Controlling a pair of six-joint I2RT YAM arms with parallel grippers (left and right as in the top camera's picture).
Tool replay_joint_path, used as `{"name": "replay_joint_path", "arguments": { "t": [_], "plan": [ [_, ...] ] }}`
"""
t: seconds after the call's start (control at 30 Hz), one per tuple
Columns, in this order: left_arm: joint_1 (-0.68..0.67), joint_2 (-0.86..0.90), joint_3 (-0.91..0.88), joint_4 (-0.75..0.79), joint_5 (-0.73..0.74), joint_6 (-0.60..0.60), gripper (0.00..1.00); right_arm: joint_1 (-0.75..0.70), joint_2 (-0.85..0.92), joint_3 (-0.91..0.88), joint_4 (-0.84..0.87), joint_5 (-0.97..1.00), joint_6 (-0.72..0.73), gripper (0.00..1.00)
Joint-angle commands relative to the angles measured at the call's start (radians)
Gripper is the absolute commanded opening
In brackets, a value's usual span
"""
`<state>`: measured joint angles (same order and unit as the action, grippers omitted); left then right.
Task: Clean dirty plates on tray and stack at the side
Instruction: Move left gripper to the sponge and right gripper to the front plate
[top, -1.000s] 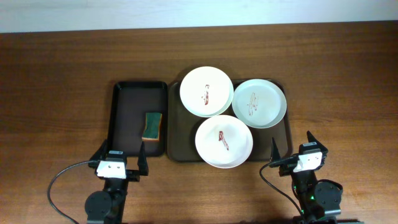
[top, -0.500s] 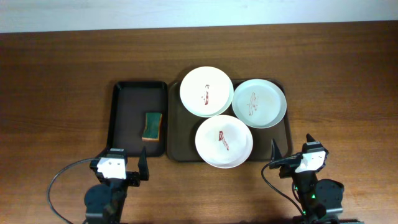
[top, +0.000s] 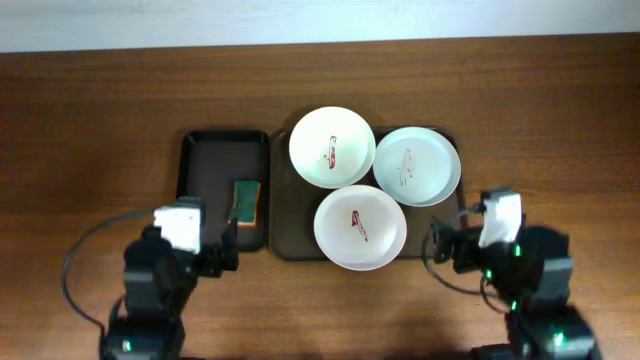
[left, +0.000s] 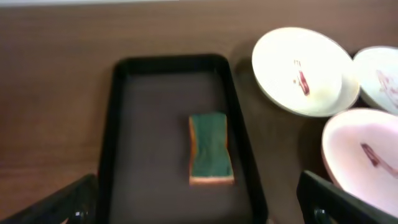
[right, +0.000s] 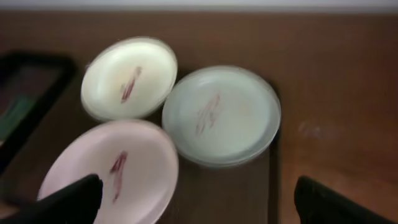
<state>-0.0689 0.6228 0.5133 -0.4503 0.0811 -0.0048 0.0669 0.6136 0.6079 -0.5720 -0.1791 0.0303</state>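
Three plates lie on the dark brown tray (top: 287, 243): a white plate (top: 332, 147) at the back, a mint-blue plate (top: 417, 165) on the right, a white plate (top: 360, 227) at the front. Each has a red-brown sauce streak. My left gripper (top: 200, 258) is open and empty near the front of the black tray (top: 192, 190); its view shows the green sponge (left: 210, 148) ahead. My right gripper (top: 462, 245) is open and empty over the brown tray's right front corner; its view shows the mint plate (right: 221, 116) and both white plates (right: 129, 77) (right: 112, 171).
The narrow black tray (left: 124, 130) sits left of the brown tray and holds the green sponge (top: 245, 201) with an orange underside. Bare wooden table (top: 560, 130) lies right of the brown tray and left of the black tray.
Both arms have lifted and moved forward toward the trays. The left gripper now reaches the black tray's front, the right one the brown tray's right front corner. Plates and sponge have not moved.
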Motion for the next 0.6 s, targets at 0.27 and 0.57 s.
{"name": "replay_joint_path", "arguments": {
  "t": [0.27,0.57],
  "plan": [
    [0.006,0.464,0.421,-0.393,0.071,-0.01,0.99,-0.003,0.572,0.548,-0.466,-0.132,0.012,0.99],
    [0.006,0.55,0.421,-0.286,0.14,-0.01,1.0,-0.003,0.669,0.548,-0.465,-0.235,0.012,0.99]
  ]
}}
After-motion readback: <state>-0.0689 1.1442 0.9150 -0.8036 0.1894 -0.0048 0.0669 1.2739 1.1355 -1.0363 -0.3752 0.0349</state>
